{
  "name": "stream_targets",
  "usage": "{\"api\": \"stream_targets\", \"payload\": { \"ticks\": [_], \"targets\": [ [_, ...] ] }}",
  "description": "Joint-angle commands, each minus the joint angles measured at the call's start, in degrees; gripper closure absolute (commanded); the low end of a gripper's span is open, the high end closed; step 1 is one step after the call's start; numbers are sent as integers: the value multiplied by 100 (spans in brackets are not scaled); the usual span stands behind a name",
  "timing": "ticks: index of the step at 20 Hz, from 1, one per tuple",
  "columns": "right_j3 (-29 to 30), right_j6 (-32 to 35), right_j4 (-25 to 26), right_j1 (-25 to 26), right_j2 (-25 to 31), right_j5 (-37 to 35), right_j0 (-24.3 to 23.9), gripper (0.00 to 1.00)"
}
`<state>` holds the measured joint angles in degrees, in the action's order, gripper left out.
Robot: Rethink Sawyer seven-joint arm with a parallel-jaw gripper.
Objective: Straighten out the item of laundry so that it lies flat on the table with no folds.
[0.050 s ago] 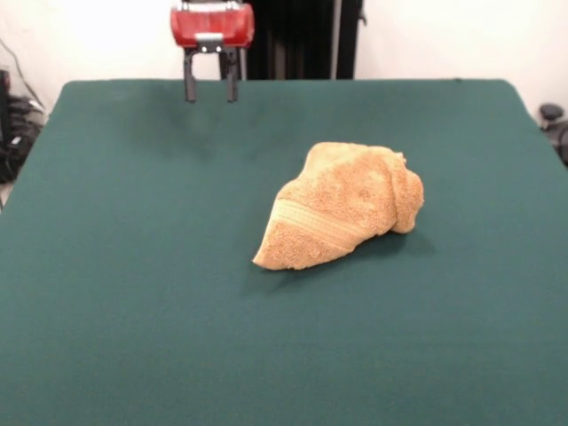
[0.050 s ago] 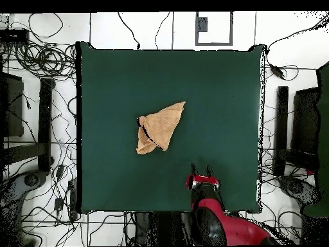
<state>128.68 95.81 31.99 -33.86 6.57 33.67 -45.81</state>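
Pincer (image 1: 211,89) hanging at the far edge of the green surface (image 1: 133,293), two dark fingers (image 1: 190,84) pointing down and spread apart, clamped on nothing. Red housing above the fingers, black arm behind it. Seen from overhead as a red and black arm reaching in over the bottom edge, pincer (image 2: 200,172) just inside the surface (image 2: 115,83) border.

Tan-orange towel (image 1: 342,209) lying crumpled near the middle of the surface, well apart from the pincer. Bunched into a rough wedge: broad and humped at one end, tapering to a point at the other. One rolled fold along the right side in the front view, raised off the cloth. Smooth woven stripe band (image 1: 311,226) running slantwise across the lower part. From overhead, towel (image 2: 160,127) roughly triangular, one corner pointing toward the upper right, a folded flap tucked at the lower left with a dark crease between the layers. Care tag not made out.
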Motion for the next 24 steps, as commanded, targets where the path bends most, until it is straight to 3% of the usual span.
{"api": "stream_targets", "payload": {
  "ticks": [1, 8, 15, 24],
  "targets": [
    [-36, 1149, 26, 301, 269, 146, 264, 0],
    [-322, 1179, -607, 563, 111, 290, 967, 0],
    [-502, 1213, -891, 684, 51, 332, 1305, 0],
    [-307, 1330, -1230, 777, -207, 831, 1665, 0]
  ]
}}
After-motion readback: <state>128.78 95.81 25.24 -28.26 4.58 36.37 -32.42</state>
